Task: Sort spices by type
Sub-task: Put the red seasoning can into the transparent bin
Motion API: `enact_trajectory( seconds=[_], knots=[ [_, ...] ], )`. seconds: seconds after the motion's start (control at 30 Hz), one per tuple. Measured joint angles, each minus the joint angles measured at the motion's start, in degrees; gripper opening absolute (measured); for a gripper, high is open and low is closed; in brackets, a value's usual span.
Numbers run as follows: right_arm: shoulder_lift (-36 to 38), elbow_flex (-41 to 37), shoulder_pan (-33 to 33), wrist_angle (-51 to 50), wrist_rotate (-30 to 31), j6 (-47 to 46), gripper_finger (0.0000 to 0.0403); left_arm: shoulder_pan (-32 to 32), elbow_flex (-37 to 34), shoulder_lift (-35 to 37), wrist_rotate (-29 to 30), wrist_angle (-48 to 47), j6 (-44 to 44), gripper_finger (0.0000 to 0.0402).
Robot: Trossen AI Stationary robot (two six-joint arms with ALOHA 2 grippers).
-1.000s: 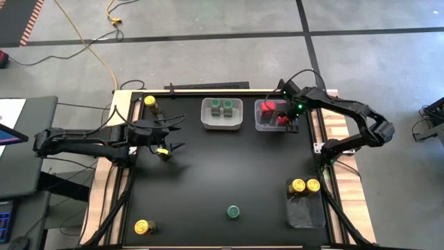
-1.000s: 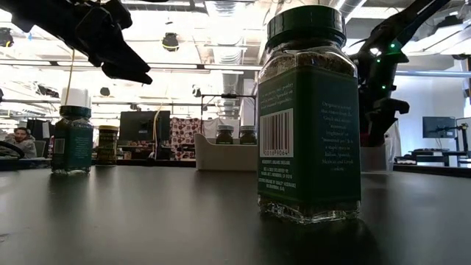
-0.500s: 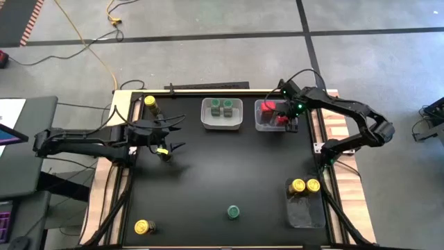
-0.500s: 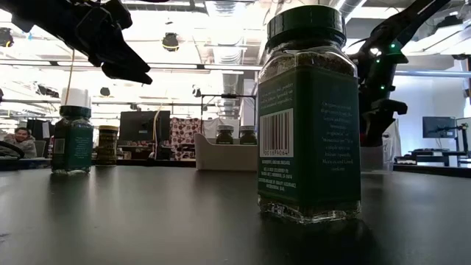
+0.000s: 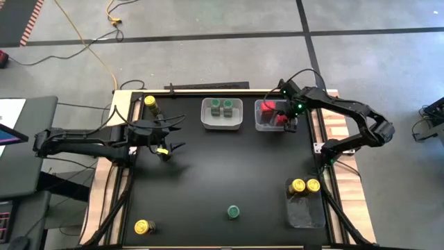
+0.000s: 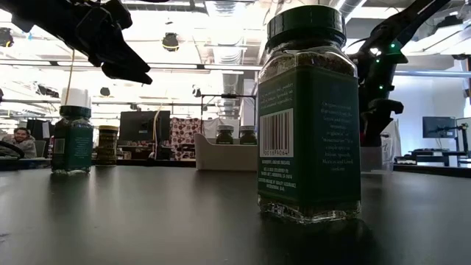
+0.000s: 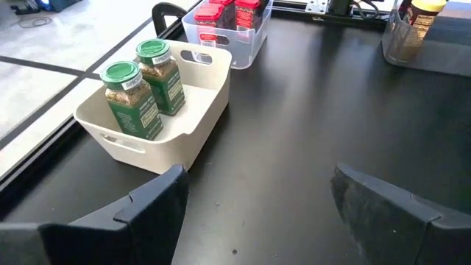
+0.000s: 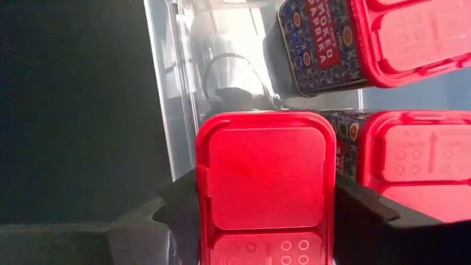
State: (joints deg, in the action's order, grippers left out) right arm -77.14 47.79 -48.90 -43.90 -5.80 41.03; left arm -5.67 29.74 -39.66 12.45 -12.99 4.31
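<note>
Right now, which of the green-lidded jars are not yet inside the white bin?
The green-lidded jar near the table's front edge, standing on bare black tabletop, and another by the left gripper. The other two green-lidded jars already sit side by side in the white bin.

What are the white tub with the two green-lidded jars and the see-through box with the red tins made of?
The white tub looks like matte moulded plastic: opaque, rounded corners, a cut-out handle. The see-through box looks like glossy clear plastic, since the red tins show through its walls. The green-lidded jars seem clear plastic or glass; I can't say which.
</note>
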Motion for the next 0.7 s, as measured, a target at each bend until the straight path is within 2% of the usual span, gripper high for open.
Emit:
enact_trajectory(
  seconds=[0.37, 0.7],
  knots=[
    [0.0, 0.0, 0.0, -0.7, 1.8, 4.3, 0.0246, 0.0, 0.0, 0.0, 0.0, 0.0, 0.0, 0.032],
    [0.0, 0.0, 0.0, -1.0, 1.8, 4.4, 0.0253, 0.0, 0.0, 0.0, 0.0, 0.0, 0.0, 0.032]
  ],
)
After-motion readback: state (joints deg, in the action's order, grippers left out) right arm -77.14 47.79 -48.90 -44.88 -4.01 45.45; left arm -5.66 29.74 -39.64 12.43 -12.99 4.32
